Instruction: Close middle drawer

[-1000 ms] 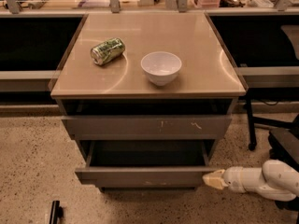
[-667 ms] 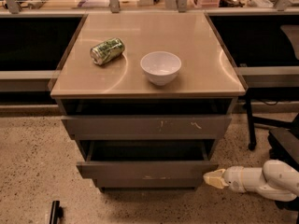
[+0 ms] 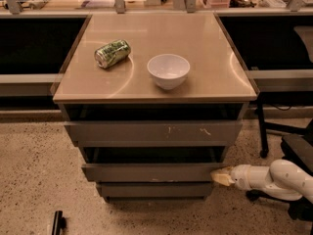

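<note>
The middle drawer (image 3: 146, 172) is a wide plain grey front under the scratched grey top front (image 3: 151, 133). It stands out only a little, with a dark gap showing above it. My gripper (image 3: 218, 176), cream-tipped on a white arm (image 3: 271, 177) coming from the right, touches the right end of the middle drawer's front. A narrower plain grey bottom front (image 3: 154, 189) sits below.
On the tan cabinet top (image 3: 205, 58) lie a green can (image 3: 112, 53) on its side and a white bowl (image 3: 168, 71). A black chair base (image 3: 281, 141) stands at the right. A dark object (image 3: 57, 223) lies on the speckled floor at lower left.
The middle drawer has slid inward toward the cabinet; less of its dark inside shows. My gripper stays against its right end, following it in.
</note>
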`<state>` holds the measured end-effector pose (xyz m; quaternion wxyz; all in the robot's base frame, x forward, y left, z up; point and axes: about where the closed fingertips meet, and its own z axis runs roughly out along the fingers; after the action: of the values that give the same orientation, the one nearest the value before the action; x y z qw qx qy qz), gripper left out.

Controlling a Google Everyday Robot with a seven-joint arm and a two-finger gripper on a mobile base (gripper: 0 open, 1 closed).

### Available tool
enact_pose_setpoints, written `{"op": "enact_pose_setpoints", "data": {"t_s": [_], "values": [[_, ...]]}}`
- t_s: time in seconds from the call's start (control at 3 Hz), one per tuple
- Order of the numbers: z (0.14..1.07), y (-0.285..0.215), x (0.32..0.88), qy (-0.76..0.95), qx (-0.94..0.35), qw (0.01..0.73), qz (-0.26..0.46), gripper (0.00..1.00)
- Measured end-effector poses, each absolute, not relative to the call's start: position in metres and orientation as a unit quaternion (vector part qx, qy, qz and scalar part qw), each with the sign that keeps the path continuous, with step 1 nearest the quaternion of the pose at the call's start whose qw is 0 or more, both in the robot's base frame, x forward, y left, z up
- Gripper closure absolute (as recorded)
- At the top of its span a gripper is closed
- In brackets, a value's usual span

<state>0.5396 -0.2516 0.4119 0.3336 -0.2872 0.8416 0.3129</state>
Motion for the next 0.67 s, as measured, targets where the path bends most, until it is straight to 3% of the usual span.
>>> {"op": "enact_pose_setpoints", "data": {"t_s": [0.67], "values": [[0.4138, -0.2537, 0.5548, 0.838, -0.275, 0.353, 0.314, 1.0]]}}
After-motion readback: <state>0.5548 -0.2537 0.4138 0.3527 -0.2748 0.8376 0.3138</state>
